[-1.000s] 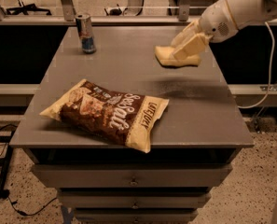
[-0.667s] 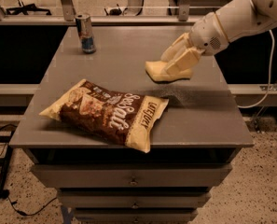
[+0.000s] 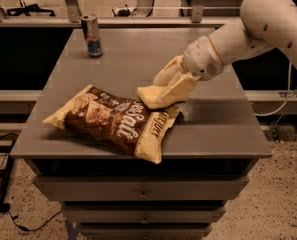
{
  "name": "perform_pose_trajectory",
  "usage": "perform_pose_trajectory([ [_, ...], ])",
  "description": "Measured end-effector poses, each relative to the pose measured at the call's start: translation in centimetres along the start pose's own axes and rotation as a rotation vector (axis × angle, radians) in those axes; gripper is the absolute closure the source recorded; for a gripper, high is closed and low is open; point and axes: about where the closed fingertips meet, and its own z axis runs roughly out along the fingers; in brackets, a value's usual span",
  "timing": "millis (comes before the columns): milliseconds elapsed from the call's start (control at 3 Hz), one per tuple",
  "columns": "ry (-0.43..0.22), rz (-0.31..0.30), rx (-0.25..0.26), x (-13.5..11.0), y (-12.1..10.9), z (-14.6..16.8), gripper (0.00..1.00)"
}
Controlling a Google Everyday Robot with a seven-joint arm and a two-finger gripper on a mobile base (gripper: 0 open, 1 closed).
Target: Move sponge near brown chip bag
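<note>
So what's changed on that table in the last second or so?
The gripper, holding the sponge, carried it from farther back on the table down and toward the brown chip bag. The sponge is now right at the bag's edge, being released. The bag and the drink can stayed where they were.

One camera, set high before the table [image 3: 138, 59], looks down across its top and drawer fronts [image 3: 140, 188] from middling range; my gripper [image 3: 169, 86], releasing the sponge [image 3: 150, 95], sits right of centre.
</note>
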Motion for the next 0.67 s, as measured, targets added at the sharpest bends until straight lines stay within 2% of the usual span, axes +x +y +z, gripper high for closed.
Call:
perform_pose_trajectory([
  [333,-0.012,-0.023,0.005,-0.1,-0.3,0.6,0.2],
  [667,-0.024,-0.028,0.034,0.1,-1.7,0.3,0.0],
])
